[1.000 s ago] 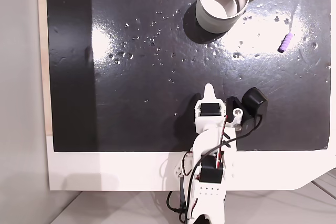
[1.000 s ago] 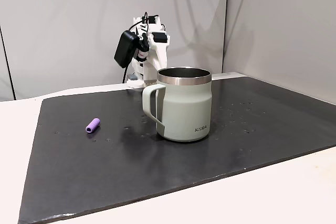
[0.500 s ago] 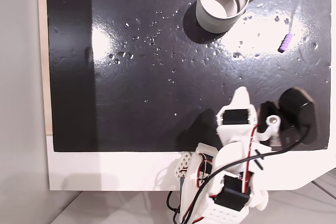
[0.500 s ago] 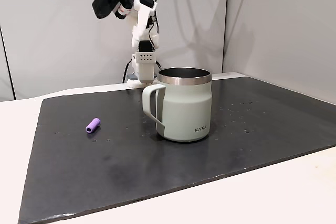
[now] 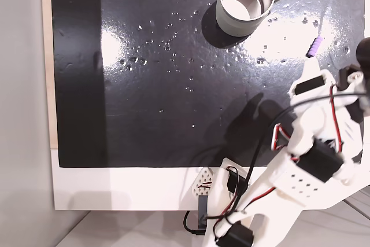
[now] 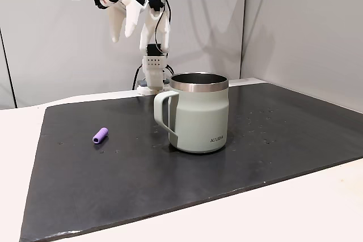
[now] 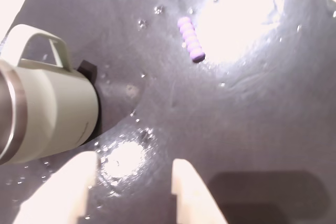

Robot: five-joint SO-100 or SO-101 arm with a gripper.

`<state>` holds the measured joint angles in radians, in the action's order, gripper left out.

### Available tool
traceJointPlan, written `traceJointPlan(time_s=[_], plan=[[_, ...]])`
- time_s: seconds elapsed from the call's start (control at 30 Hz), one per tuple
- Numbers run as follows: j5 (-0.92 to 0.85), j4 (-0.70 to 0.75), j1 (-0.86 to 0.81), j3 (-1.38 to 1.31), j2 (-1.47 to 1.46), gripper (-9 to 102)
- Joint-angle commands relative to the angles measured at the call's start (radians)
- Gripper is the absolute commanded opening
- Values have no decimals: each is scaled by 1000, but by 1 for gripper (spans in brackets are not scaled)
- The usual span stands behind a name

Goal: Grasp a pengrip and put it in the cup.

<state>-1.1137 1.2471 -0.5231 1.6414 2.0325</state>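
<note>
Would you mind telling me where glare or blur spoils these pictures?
Wrist view: a blown-out glare patch on the mat beside the pengrip, and the gripper fingers look soft. A fixed view from above: two bright reflections on the mat. A fixed side view: sharp, cup evenly lit.

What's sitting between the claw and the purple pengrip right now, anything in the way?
Nothing visible. In the wrist view the open claw looks across bare black mat to the pengrip; the cup stands off to the left.
</note>
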Motion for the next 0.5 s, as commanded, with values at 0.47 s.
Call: traceJointPlan(time_s=[0.47], plan=[[-339,0,-75,-345,-482,23]])
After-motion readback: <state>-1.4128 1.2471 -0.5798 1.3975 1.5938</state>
